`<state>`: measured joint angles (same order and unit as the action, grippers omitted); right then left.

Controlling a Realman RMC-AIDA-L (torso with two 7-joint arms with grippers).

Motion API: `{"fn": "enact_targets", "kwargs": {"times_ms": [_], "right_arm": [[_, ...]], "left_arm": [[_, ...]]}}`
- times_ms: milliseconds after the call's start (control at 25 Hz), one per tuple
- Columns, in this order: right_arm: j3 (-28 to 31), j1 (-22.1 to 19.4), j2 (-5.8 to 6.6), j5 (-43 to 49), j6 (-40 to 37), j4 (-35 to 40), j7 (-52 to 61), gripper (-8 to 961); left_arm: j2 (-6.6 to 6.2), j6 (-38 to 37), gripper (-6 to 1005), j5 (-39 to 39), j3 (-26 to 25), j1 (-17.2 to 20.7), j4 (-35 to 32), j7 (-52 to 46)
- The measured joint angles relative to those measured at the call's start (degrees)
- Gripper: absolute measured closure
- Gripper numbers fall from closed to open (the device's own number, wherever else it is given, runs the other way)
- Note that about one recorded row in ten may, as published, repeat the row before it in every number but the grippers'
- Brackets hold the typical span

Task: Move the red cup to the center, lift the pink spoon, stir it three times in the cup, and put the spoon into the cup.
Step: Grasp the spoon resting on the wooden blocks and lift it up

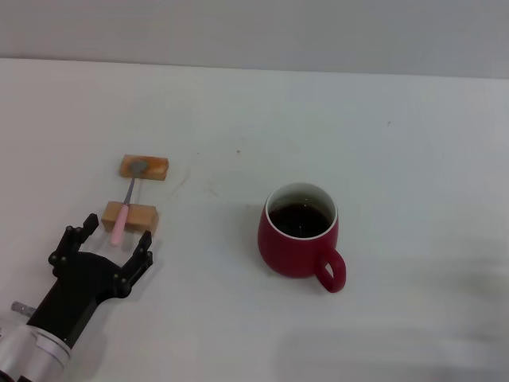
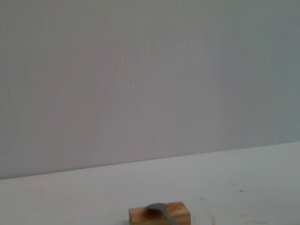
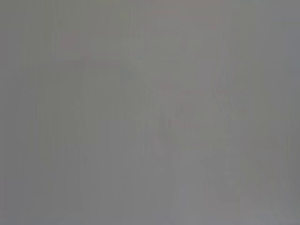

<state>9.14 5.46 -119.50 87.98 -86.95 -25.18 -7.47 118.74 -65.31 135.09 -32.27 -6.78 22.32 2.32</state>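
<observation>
Left gripper [image 1: 116, 237], fingers spread, faces one pink spoon [image 1: 127, 208], two wooden blocks [image 1: 144, 167], one red cup [image 1: 300, 231].

A tan wooden block [image 2: 160, 213] sits on the white table [image 2: 243, 178], the pink spoon's grey bowl [image 2: 157, 206] resting on it.

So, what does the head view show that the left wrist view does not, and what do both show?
Only the head view shows the red cup with dark liquid near the middle of the table, the left claw open just short of the pink spoon, the spoon's pink handle, and the nearer wooden block under it. Both views show the plain wall behind the table. Both show the farther wooden block with the spoon's grey bowl resting on it. The right claw appears in neither.
</observation>
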Motion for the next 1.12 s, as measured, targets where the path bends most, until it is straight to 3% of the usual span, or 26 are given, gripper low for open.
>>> {"fn": "enact_targets", "kwargs": {"times_ms": [1120], "right_arm": [[-0.79,-0.69,-0.13,-0.02,0.24,0.22,0.00,954]], "left_arm": [[0.00,0.07,138,-0.12,-0.07,0.54,0.16,0.14]]}}
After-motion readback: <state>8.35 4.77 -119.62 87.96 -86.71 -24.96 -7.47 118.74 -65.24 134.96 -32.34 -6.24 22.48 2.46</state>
